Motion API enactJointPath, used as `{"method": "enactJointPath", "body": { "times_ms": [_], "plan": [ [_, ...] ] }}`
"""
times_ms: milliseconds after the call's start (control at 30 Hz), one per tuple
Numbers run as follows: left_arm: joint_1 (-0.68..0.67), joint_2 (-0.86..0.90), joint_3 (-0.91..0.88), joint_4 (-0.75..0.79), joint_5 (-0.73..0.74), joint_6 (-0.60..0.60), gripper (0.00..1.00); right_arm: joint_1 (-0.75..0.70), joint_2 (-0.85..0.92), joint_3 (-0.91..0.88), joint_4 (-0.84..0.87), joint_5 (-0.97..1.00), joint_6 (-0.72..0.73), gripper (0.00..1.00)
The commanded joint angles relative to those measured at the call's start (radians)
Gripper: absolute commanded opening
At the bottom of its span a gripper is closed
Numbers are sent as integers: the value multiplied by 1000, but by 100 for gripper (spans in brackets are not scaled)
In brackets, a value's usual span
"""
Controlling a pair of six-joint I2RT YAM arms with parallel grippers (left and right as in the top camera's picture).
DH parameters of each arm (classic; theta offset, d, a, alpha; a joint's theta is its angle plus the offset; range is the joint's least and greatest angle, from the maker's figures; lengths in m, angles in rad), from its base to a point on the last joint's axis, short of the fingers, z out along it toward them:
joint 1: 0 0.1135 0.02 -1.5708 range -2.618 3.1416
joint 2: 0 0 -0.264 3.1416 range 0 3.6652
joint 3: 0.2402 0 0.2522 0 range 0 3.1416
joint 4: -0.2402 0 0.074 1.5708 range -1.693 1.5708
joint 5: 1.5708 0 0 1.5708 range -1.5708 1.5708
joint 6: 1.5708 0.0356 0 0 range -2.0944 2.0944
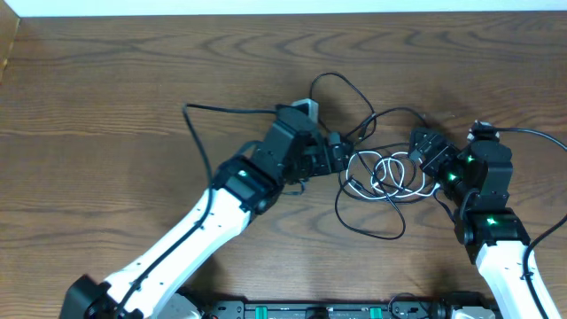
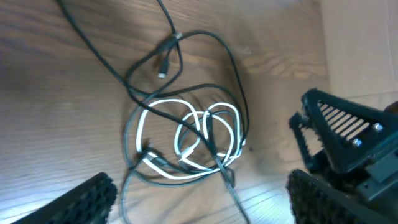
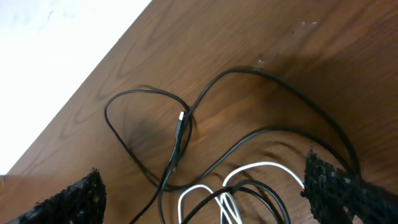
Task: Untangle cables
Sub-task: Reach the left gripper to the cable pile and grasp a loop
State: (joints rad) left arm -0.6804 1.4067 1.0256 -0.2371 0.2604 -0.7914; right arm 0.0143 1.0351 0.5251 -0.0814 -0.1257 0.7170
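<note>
The cables lie tangled on the wooden table between my two arms. The white cable (image 1: 392,177) forms several small loops, and the black cable (image 1: 347,89) runs through them and spreads into wide loops beyond and in front. My left gripper (image 1: 342,158) is open at the tangle's left edge. In the left wrist view the white cable (image 2: 186,140) and black cable (image 2: 214,46) lie just ahead of my left gripper (image 2: 205,202), nothing between its fingers (image 2: 87,202). My right gripper (image 1: 425,146) is open at the tangle's right edge. My right gripper (image 3: 205,196) hangs over the white cable's right edge.
The table's far edge (image 1: 283,12) meets a white wall. A thicker black robot cable (image 1: 199,133) arcs from the left arm over the table. The right gripper's body (image 2: 348,137) shows close on the right in the left wrist view.
</note>
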Motion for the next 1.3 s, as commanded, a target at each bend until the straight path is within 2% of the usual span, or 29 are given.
{"method": "enactJointPath", "body": {
  "times_ms": [0,367,633,733,800,867,900,933,1033,1100,1267],
  "plan": [
    [-27,57,5,45,-3,-109,94,-3,0,3,-15,23,12,99],
    [-52,214,5,84,-3,-357,93,-3,0,3,-71,71,12,99],
    [-57,309,5,314,-3,-423,93,-3,0,3,-77,71,12,99],
    [-80,328,5,367,-3,-449,85,-3,0,3,-81,71,12,99],
    [-102,332,5,361,-18,-447,75,-3,0,3,-81,71,12,99],
    [-121,333,5,338,-45,-443,57,-3,0,3,-86,71,12,99],
    [-124,333,5,335,-45,-425,40,-3,0,3,-93,71,12,99],
    [-124,333,5,335,-45,-412,31,-3,0,3,-97,71,11,99],
    [-121,333,5,335,-45,-357,13,-3,0,3,-115,71,12,99],
    [-121,333,5,330,-45,-312,8,-3,0,3,-121,66,12,99],
    [-105,330,5,328,-45,-225,8,-3,-1,3,-121,-48,11,99]
  ]
}}
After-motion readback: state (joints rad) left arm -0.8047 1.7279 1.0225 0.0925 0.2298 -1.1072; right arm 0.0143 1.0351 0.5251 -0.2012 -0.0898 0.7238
